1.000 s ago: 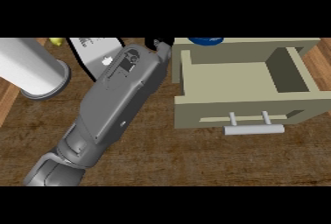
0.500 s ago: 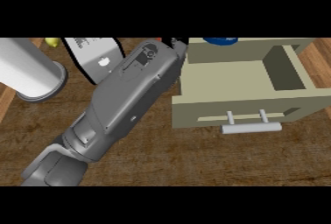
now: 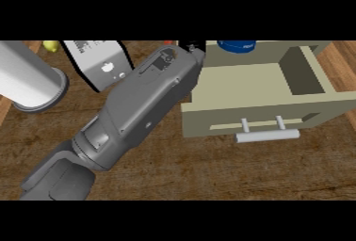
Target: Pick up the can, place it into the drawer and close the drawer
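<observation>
My left forearm (image 3: 139, 108) runs from the lower left up to the top centre. Only a black bit of the left hand (image 3: 191, 46) shows at the picture's upper edge, beside the drawer's back left corner. A small red spot (image 3: 169, 42) sits next to the hand; what it belongs to is hidden. The beige drawer (image 3: 208, 123) stands pulled out at the right, with nothing visible inside and a white bar handle (image 3: 268, 135) on its front. A blue round-topped object (image 3: 236, 45), perhaps the can, hangs in the air over the back of the drawer. The right hand is out of sight.
A big white cylinder (image 3: 28, 77) lies at the left. A grey and white box (image 3: 101, 59) stands behind the forearm, with a yellow thing (image 3: 50, 45) at the top left. Wooden counter (image 3: 230, 169) stretches in front of the drawer.
The left forearm has swung right and forward, so the hand now sits by the drawer's back left corner. The white cylinder appears farther left and larger.
</observation>
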